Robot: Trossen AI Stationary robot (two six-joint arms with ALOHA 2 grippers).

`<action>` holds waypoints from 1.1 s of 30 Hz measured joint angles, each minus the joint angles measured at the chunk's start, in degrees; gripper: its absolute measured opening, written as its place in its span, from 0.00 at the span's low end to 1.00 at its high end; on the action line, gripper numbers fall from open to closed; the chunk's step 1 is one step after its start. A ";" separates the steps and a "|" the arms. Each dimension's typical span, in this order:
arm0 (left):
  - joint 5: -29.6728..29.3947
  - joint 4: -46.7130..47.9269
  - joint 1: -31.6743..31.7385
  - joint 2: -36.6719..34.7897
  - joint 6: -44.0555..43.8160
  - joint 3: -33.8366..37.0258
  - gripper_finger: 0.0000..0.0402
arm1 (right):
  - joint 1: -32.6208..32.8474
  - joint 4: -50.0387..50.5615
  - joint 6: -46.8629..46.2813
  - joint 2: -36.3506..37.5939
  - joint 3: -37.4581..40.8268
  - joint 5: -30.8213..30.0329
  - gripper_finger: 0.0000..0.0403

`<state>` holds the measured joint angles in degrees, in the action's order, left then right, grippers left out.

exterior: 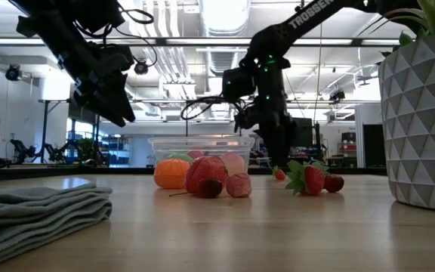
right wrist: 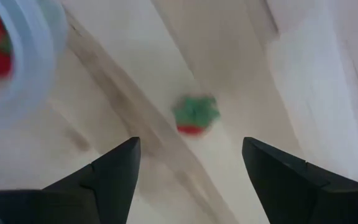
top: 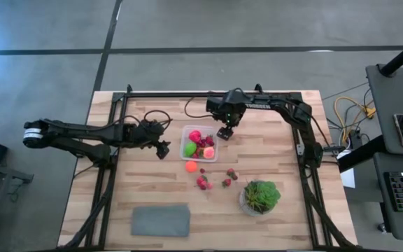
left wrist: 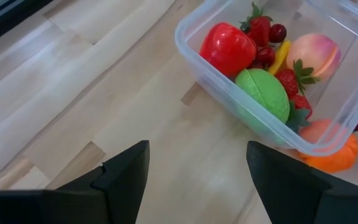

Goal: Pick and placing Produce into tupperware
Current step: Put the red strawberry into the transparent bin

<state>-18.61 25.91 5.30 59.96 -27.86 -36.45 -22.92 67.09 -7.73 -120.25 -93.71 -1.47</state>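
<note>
The clear tupperware (top: 199, 142) stands mid-table and holds a red piece (left wrist: 227, 48), a lime-green piece (left wrist: 265, 93), a peach piece (left wrist: 314, 53) and small strawberries. An orange piece (top: 191, 166) lies on the wood against the box's near side. Several strawberries (top: 203, 182) are scattered nearer the near edge. My left gripper (top: 161, 149) hovers open just left of the box. My right gripper (top: 224, 133) is open by the box's far right corner, above one strawberry (right wrist: 194, 115) that lies on the table.
A leafy plant in a faceted white pot (top: 261, 197) stands at the near right. A folded grey mat (top: 161, 220) lies at the near edge. A black frame rail (top: 208, 93) runs along the far edge. Bare wood lies left of the box.
</note>
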 joint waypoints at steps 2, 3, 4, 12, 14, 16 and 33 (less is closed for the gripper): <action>-0.07 -0.04 0.14 0.00 0.22 0.00 0.63 | 0.07 -3.50 -0.13 0.22 1.52 -0.05 0.68; -0.07 -0.03 0.26 0.00 0.22 0.00 0.63 | 0.15 -4.47 -0.37 0.22 2.12 0.11 0.68; -0.08 -0.04 0.29 0.00 0.19 0.00 0.63 | 0.18 -4.92 -0.64 0.22 2.63 0.29 0.67; -0.08 -0.04 0.35 0.00 0.12 0.04 0.63 | -0.05 -8.03 -2.80 0.22 5.28 -0.09 0.63; -0.09 -0.04 0.35 0.00 0.12 0.04 0.63 | -0.10 -8.63 -2.78 0.22 5.85 -0.09 0.61; -0.09 -0.07 0.35 0.00 0.12 0.04 0.63 | -0.08 -9.17 -2.80 0.22 6.21 -0.09 0.59; -0.09 -0.28 0.35 0.02 -0.30 -0.07 0.63 | -1.28 -9.85 -1.68 0.20 7.64 0.39 0.29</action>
<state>-18.70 25.63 5.65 59.99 -28.16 -36.51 -24.21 57.23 -9.41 -120.05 -86.08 -1.08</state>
